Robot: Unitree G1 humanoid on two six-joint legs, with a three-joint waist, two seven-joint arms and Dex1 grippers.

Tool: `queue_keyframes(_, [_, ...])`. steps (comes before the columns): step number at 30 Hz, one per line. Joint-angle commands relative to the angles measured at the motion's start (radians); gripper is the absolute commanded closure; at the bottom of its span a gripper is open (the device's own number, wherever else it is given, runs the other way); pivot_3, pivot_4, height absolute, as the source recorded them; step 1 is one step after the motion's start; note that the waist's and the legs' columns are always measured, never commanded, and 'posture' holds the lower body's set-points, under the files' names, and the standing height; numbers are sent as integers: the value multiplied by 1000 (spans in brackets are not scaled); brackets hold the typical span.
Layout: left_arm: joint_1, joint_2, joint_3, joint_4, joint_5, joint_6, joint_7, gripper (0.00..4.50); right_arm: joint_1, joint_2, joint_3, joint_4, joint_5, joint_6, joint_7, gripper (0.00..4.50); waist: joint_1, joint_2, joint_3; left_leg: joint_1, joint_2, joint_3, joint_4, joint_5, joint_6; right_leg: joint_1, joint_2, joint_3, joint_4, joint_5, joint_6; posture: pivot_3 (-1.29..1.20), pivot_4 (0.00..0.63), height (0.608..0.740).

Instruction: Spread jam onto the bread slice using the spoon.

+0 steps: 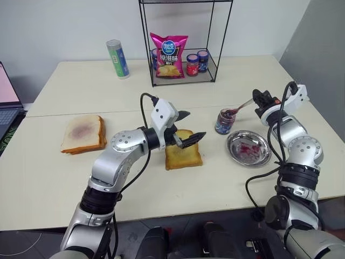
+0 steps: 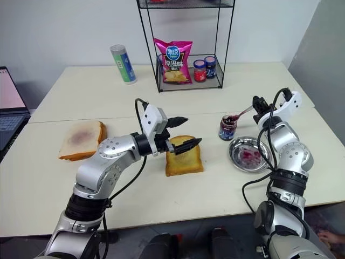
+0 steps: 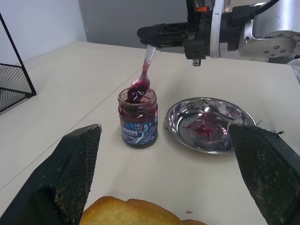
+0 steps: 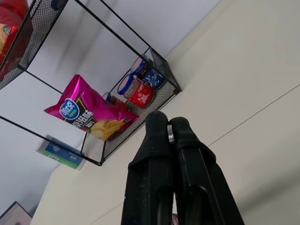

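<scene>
A: What lies toward the left edge of the pale cream table (image 1: 64, 178)?

B: A paler slice of bread with a dull purplish centre stain (image 1: 83, 134). Behind it, toward the far edge, a green and blue cylindrical can (image 1: 117, 59) stands upright.

A: And the middle?

B: The square golden-brown toasted bread slice (image 1: 183, 156) lies flat near the table's centre. The left claw (image 1: 187, 129) hovers over its far edge, its two black fingers spread wide with nothing between them. At the far edge stands a black wire rack (image 1: 183, 40) holding a pink crisp bag (image 1: 168, 55) and three small jars (image 1: 197, 62).

A: Further right?

B: A small open glass jar with a dark blue label (image 3: 137, 119) stands upright, dark red jam (image 3: 136, 96) at its mouth. Just beside it, toward the right edge, is a round shiny steel plate (image 3: 208, 124) smeared with red.

A: Where is the spoon?

B: The small silvery metal spoon (image 3: 143, 76) slants down into the jar, its stained bowl resting in the jam. The right claw (image 1: 261, 99), closed tight, pinches the thin handle's end above the table's right side.
</scene>
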Motion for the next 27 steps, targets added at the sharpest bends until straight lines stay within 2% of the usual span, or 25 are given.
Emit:
queue_keyframes(1, [-22, 0, 5, -18, 2, -23, -5, 0, -17, -17, -11, -43, 25, -19, 2, 4462, 0, 0, 0, 0, 0, 0, 0, 0, 0, 0, 0, 0, 0, 0, 0, 0, 150, 740])
queue_keyframes(18, [-29, 4, 11, -18, -6, -21, -14, 0, -31, -30, -30, -54, 69, -8, -12, 4462, 0, 0, 0, 0, 0, 0, 0, 0, 0, 0, 0, 0, 0, 0, 1, 0, 150, 740])
queue_keyframes(21, [-30, 5, 17, -23, -13, -17, -19, 0, -38, -8, -56, -58, 122, -2, -46, 4462, 0, 0, 0, 0, 0, 0, 0, 0, 0, 0, 0, 0, 0, 0, 1, 0, 150, 740])
queue_keyframes(27, [-14, 46, 102, -71, -94, 40, -40, 0, -73, 78, -117, -106, 341, 40, -160, 4462, -1, 0, 0, 0, 0, 0, 0, 0, 0, 0, 0, 0, 0, 0, 0, 0, 150, 740])
